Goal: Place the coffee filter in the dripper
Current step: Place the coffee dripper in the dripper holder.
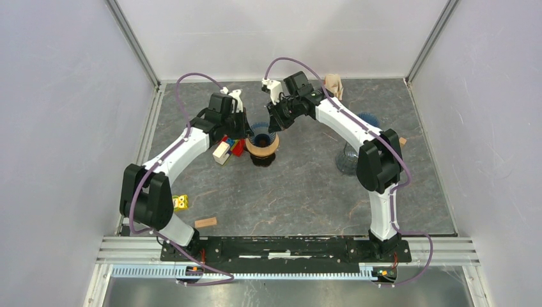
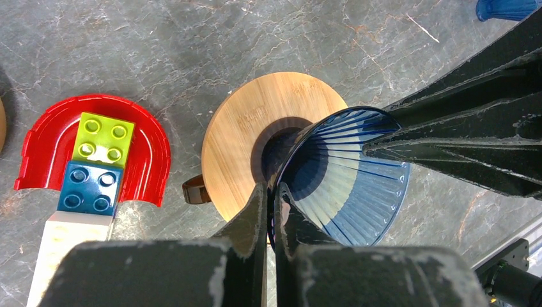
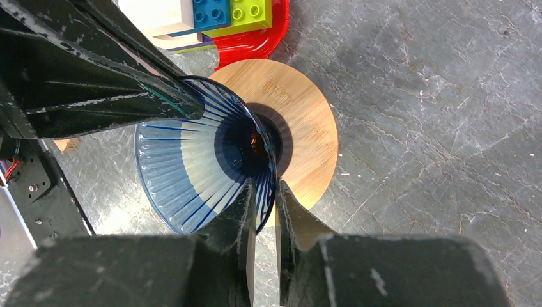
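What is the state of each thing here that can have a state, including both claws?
dripper: empty, no filter inside, narrow end at the wooden ring's hole.
left claw: shut on the dripper's rim.
right claw: astride the opposite rim, small gap, grip unclear.
wooden ring: lying flat under the dripper.
tan piece, likely the filter: far back, outside the dripper.
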`<state>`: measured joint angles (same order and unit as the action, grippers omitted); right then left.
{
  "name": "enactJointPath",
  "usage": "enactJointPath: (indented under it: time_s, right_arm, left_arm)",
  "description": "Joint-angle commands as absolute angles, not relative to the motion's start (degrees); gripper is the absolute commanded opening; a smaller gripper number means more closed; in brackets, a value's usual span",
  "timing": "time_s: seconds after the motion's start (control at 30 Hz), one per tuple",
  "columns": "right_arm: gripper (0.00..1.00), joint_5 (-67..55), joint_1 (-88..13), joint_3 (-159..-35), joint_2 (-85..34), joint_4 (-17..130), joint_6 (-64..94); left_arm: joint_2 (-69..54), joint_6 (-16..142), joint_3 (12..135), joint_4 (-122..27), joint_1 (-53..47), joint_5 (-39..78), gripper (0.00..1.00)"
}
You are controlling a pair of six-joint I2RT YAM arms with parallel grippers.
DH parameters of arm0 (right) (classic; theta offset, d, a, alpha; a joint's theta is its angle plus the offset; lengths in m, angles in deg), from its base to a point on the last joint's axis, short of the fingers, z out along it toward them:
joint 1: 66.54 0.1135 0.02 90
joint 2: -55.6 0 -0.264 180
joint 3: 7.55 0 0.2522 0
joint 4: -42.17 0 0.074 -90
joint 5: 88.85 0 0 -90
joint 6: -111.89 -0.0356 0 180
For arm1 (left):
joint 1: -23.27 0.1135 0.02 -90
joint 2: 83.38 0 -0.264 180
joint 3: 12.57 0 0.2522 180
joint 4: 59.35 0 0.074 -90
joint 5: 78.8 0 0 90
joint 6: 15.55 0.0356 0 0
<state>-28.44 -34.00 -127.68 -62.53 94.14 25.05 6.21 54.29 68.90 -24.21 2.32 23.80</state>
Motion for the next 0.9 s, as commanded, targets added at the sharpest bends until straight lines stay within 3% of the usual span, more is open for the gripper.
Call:
enactJointPath:
  time_s: [0.0, 0.87]
  right_arm:
    - [0.00, -26.84, -32.92, -127.48, -63.23, 93.34, 27.58]
    - [0.00, -23.77, -31.39, -123.67, -69.05, 93.19, 29.80]
  left_arm:
    - [7.66, 54.52, 65.93, -22.37, 2.47, 23.20, 0.02]
    - [13.22, 54.41, 62.71, -22.14, 2.62, 26.05, 0.02]
